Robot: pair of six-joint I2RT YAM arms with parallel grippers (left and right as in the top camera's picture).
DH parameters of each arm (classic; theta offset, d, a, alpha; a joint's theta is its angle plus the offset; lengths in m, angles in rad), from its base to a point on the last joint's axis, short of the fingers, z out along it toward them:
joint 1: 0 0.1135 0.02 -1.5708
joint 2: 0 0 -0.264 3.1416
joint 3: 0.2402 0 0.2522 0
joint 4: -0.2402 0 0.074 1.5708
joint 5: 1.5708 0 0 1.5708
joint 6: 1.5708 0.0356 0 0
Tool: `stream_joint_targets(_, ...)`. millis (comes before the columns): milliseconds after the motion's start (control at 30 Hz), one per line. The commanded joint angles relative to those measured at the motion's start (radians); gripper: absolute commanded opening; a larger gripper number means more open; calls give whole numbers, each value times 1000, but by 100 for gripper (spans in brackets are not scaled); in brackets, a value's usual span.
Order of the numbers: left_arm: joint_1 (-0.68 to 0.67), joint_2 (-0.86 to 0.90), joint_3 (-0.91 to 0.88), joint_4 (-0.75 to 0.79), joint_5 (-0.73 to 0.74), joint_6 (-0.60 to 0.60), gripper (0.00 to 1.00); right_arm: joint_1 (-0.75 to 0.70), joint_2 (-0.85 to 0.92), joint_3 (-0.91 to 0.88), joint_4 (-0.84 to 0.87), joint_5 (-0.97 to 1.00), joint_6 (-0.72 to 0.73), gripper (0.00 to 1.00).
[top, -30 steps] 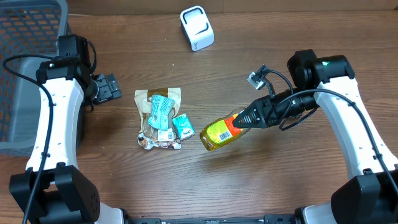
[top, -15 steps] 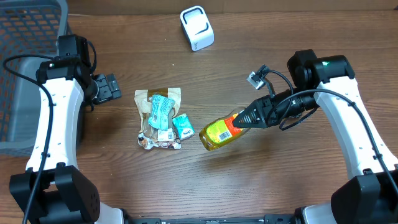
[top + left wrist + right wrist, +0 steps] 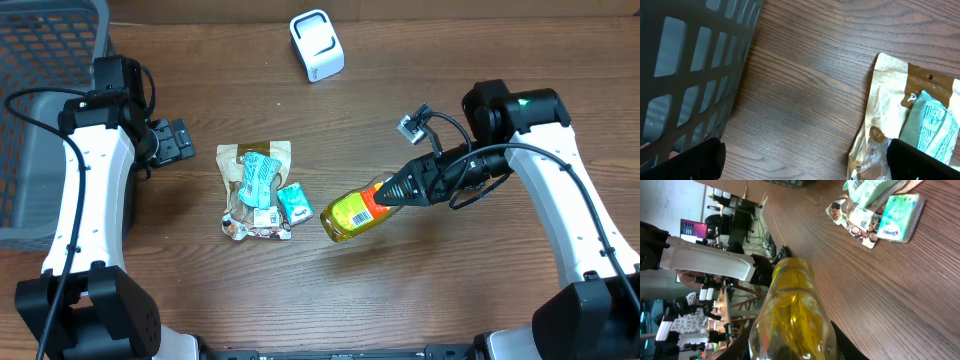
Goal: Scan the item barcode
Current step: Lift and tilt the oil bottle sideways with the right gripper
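From above, my right gripper (image 3: pixel 400 188) is clamped on the neck of the yellow bottle (image 3: pixel 352 213), which is tilted just right of the snack pile (image 3: pixel 257 190). My left gripper (image 3: pixel 180 140) is spread wide by the basket (image 3: pixel 40 60). My left camera sees that basket and a tan bag (image 3: pixel 890 100). My right camera sees the bottle up close.

Yellow bottle (image 3: pixel 350 214) in right end effector (image 3: pixel 386 192), snack packets (image 3: pixel 258 190) nearby
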Motion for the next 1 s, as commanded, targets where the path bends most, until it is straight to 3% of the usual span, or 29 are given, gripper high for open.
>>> stream_joint_targets(0, 2, -16, 20, 0, -12, 11, 100, -1, -25, 27, -3, -53, -9, 29)
stream_joint_targets(967, 2, -16, 20, 0, -12, 11, 100, -1, -25, 27, -7, -72, -9, 28)
